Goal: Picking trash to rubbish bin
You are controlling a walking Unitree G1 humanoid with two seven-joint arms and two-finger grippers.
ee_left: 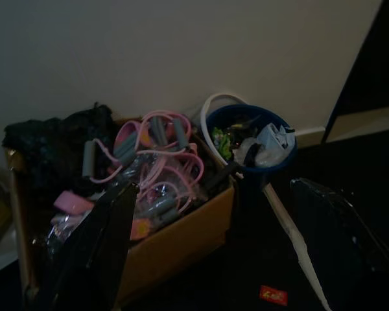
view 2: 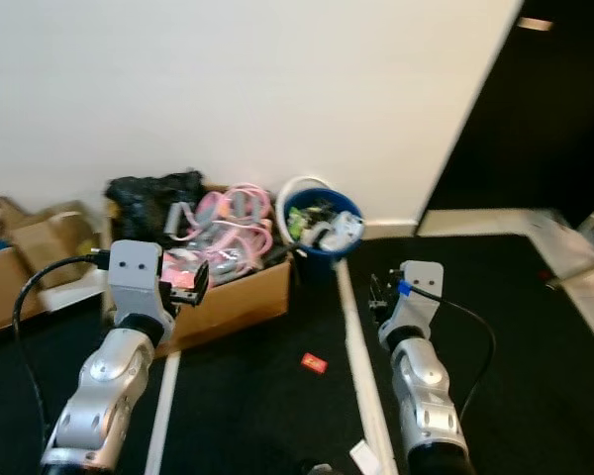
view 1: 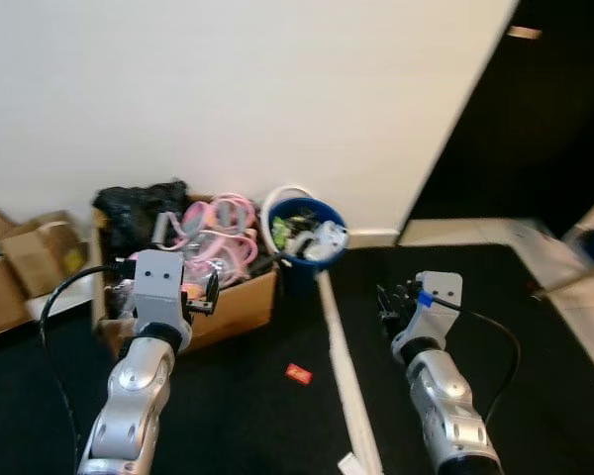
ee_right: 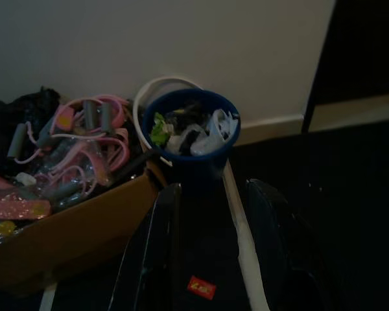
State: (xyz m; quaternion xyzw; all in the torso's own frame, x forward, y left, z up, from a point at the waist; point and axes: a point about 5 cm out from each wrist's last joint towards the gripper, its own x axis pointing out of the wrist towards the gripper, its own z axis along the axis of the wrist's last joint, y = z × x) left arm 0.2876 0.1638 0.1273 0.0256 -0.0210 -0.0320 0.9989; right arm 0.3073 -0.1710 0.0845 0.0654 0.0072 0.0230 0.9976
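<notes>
A blue rubbish bin (view 1: 305, 233) stuffed with white and green trash stands against the white wall, with a white hoop behind it. On the black floor in front lies a small red wrapper (view 1: 298, 373), between my two arms. A white scrap (view 2: 364, 455) lies nearer to me by the white floor strip. My left gripper (ee_left: 214, 188) is held up before the cardboard box, its fingers wide apart and empty. My right gripper (ee_right: 214, 186) is open too, holding nothing, and points toward the bin and wrapper from the right of the strip.
An open cardboard box (view 1: 240, 305) of pink and grey tubing sits left of the bin, with a black bag (view 1: 139, 210) at its back. More cardboard boxes (view 1: 20, 262) stand at far left. A white strip (view 1: 342, 366) runs along the floor. A dark doorway (view 1: 544, 109) opens at right.
</notes>
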